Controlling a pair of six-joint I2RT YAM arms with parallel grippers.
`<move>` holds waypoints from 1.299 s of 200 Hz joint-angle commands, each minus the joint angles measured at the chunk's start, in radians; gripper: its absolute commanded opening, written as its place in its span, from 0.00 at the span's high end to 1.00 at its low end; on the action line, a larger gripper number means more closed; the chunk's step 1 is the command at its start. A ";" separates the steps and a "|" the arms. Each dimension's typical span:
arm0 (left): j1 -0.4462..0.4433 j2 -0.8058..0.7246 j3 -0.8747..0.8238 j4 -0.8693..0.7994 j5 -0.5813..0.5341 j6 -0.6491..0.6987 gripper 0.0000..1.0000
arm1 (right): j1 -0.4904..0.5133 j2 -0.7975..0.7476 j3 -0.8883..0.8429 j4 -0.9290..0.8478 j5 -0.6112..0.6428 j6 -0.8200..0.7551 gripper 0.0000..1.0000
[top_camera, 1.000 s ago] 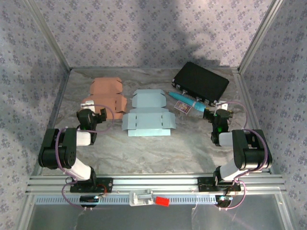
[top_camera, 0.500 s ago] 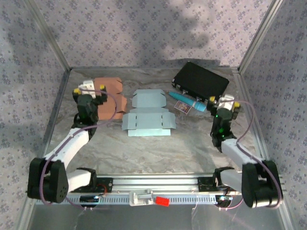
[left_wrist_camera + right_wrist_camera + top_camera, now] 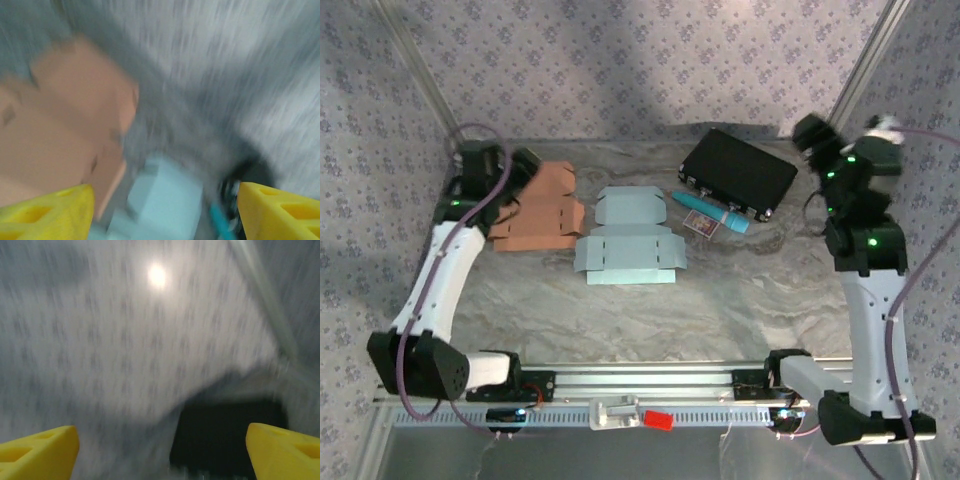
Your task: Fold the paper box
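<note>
A flat, unfolded light blue paper box lies in the middle of the table, with its lid panel at the back. An orange-brown flat paper box lies to their left. My left gripper hangs raised over the orange box's back left corner. In the blurred left wrist view it is open and empty, with the orange box and the blue box below it. My right gripper is held high at the back right, open and empty.
A black case lies at the back right, and it also shows below the right gripper. A teal pen and a small card lie beside it. Patterned walls and metal frame posts close in the table.
Both arms have unfolded from their low rest and risen. The left gripper swung to the back left over the orange box, the right one up to the back right by the black case.
</note>
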 commanded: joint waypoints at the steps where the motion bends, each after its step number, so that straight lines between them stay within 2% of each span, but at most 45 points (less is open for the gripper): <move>1: -0.123 -0.037 -0.096 -0.241 0.131 -0.066 0.31 | 0.133 0.020 -0.133 -0.288 -0.167 0.208 0.22; 19: -0.178 -0.102 -0.242 -0.226 0.140 -0.093 0.34 | 0.292 -0.018 -0.343 -0.177 -0.218 0.360 0.27; 41: -0.177 -0.170 -0.367 -0.134 0.174 -0.119 0.39 | 0.447 -0.033 -0.600 0.121 -0.230 0.588 0.28; 54: -0.161 -0.158 -0.376 -0.104 0.191 -0.086 0.39 | 0.506 -0.002 -0.717 0.295 -0.225 0.686 0.28; 73: -0.115 -0.063 -0.328 -0.099 0.227 -0.018 0.45 | 0.559 0.066 -0.791 0.422 -0.195 0.774 0.28; 101: -0.069 0.081 -0.272 -0.022 0.273 0.035 0.54 | 0.581 0.147 -0.853 0.558 -0.165 0.852 0.30; 133: -0.064 0.179 -0.269 0.093 0.269 0.038 0.54 | 0.580 0.273 -0.936 0.742 -0.171 0.970 0.33; 163: -0.066 0.274 -0.265 0.166 0.322 0.032 0.56 | 0.576 0.346 -0.940 0.809 -0.165 0.997 0.38; 260: -0.094 0.356 -0.313 0.179 0.318 0.050 0.57 | 0.507 0.486 -0.954 0.971 -0.195 1.030 0.46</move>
